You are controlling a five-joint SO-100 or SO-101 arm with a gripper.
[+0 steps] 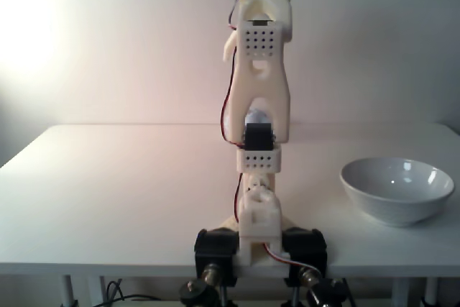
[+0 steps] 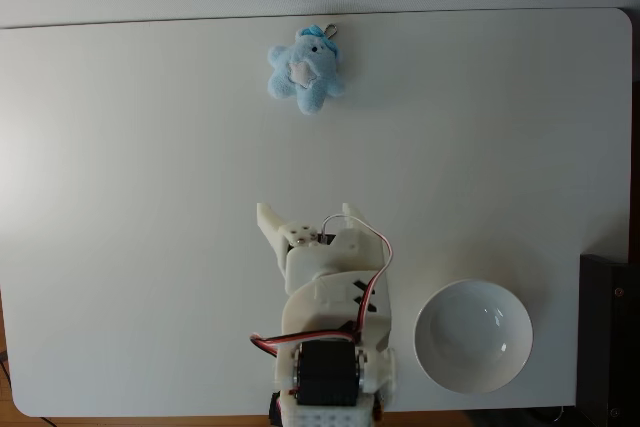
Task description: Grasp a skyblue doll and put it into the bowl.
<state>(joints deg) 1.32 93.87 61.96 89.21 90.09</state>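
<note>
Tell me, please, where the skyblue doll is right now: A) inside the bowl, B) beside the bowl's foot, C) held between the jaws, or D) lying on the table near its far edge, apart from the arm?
D: in the fixed view from above, the skyblue doll lies on the table near its far edge, well clear of the gripper, and the bowl holds nothing.

Fuzzy plush cloth on the doll [image 2: 305, 74], with a small metal ring at its top. Glossy, smooth white glaze on the bowl [image 2: 440, 352], catching highlights. Matt, smooth white worktop [image 2: 130, 247]. Matt white plastic, like printed parts, on the arm [image 1: 262, 98] and pincer [image 2: 306, 218], with black motor housings and red and white wires.
</note>
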